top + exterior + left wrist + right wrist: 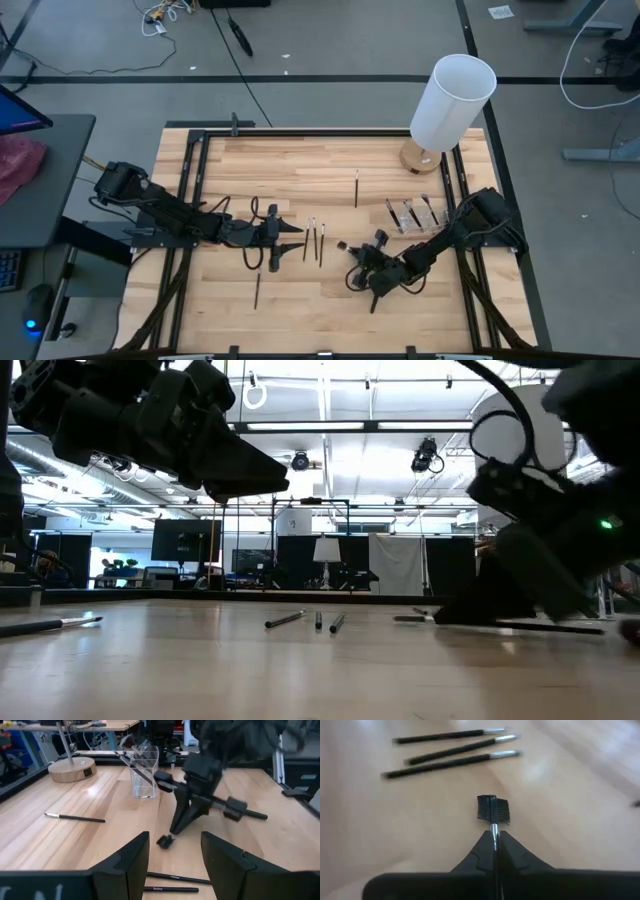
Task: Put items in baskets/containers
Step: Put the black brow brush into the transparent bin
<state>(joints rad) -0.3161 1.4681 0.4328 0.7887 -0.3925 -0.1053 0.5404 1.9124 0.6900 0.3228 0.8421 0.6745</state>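
**Right gripper pinching comb-headed brush at table level**

Right gripper (495, 845): down low at the table's near right area, fingers pressed together on the silver stem of a comb brush (493, 810). The comb-and-bristle head sticks out just past the fingertips, just above or on the wood; I cannot tell which. The left wrist view shows this gripper tilted steeply down toward the table.

Left gripper (285, 237): held above the table left of centre, fingers spread, nothing between them.

Three brushes (314, 241) lie side by side on the table between the two grippers, roughly parallel, silver ferrules toward the far side. One brush (356, 187) lies alone farther back near centre. Another single brush (257, 289) lies on the near left part of the table.

Clear holder (412, 214): on the right side of the table, just near of the lamp's round wooden base (420, 158). In the left wrist view it already has a few brushes leaning inside.

White cylinder lamp (452, 102): far right corner.
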